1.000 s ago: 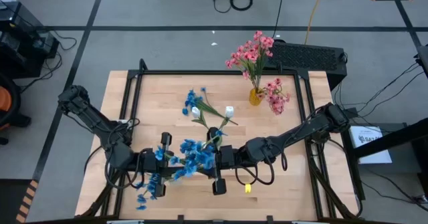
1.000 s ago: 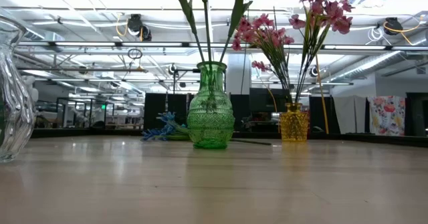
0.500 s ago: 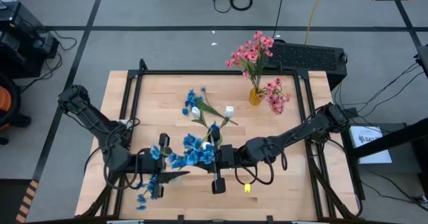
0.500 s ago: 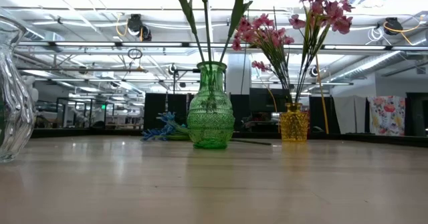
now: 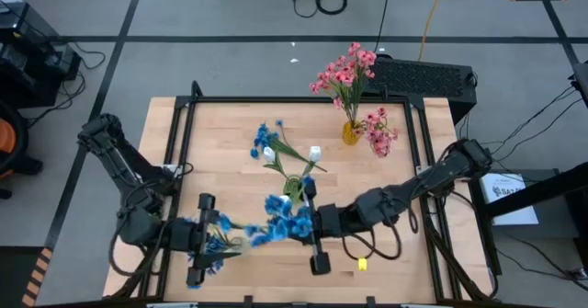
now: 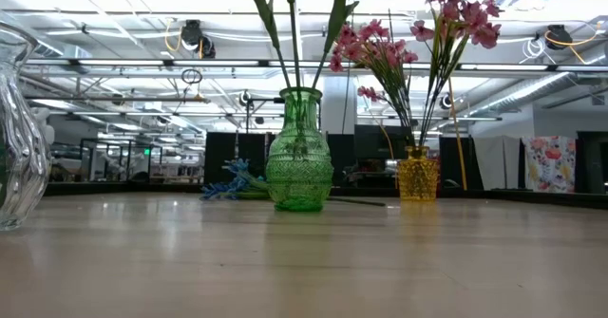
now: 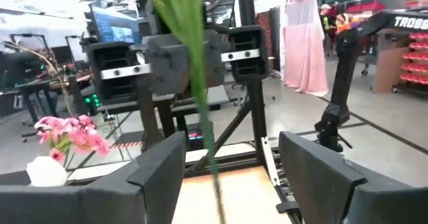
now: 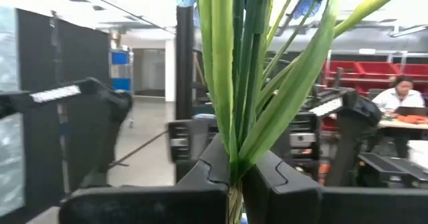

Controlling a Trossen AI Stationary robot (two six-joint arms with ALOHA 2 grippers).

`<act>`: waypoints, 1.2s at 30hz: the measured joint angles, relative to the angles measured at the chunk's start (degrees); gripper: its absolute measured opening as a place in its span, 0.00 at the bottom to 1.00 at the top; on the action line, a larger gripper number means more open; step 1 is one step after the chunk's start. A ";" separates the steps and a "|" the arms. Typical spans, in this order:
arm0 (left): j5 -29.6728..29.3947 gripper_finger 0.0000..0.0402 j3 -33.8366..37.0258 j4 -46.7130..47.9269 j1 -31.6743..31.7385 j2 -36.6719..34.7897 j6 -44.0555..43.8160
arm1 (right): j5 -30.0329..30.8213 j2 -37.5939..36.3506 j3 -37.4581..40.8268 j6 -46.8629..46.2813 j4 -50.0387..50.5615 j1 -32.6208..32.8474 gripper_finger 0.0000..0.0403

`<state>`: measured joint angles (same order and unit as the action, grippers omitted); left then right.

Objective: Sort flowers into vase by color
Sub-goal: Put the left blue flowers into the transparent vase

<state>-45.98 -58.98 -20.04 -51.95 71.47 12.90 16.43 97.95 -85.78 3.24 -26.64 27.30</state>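
Note:
My right gripper (image 5: 310, 225) is shut on a blue flower spray (image 5: 285, 218), held above the table's near middle; its green stems and leaves (image 8: 234, 83) rise past the fingers. My left gripper (image 5: 209, 239) stands open at the near left. The spray's thin stem (image 7: 204, 117) passes between its fingers without visible touch. More blue blossoms (image 5: 209, 248) show beside it. A green vase (image 6: 299, 152) holds white buds (image 5: 314, 152). A yellow vase (image 6: 418, 176) holds pink flowers (image 5: 347, 69). Another blue spray (image 5: 266, 142) lies on the table. My right gripper pinches the spray's bunched green stems (image 8: 234, 174) between its two fingers, below where the leaves spread. The fingers come in about level from the table's right side and lie across the stems. The spray is lifted clear of the table.
A clear glass vase (image 6: 19, 128) stands at the near left in the low view. A black frame (image 5: 184, 106) runs round the wooden tabletop. Bare wood lies at the near right and far left. A dark keyboard-like box (image 5: 423, 74) sits beyond the far right corner.
My left gripper has opened, let go of the blue spray and drawn back toward the table's near left corner. My right gripper has taken the spray by its stems and carried it a little toward the near right, clear of the table.

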 joint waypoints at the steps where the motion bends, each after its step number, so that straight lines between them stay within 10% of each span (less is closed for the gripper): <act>1: -0.61 0.61 0.00 -0.01 -0.43 -0.18 0.07 | -0.04 -0.20 0.00 -0.31 0.20 0.61 0.01; 14: -6.48 0.61 0.00 0.15 -1.62 -0.40 0.09 | 1.55 9.08 -0.04 -1.13 -6.60 5.87 0.01; 19: -17.11 0.61 0.00 1.08 -3.16 -0.42 1.40 | 1.66 14.61 -0.04 -1.41 -15.79 5.74 0.01; 36: -32.00 0.60 0.02 31.22 -8.50 -7.85 -18.38 | 4.68 22.80 -0.02 -2.40 -26.86 -0.37 0.01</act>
<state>-77.98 -58.96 11.18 -60.45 63.62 -5.48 21.10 120.75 -85.80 0.84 -53.51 26.93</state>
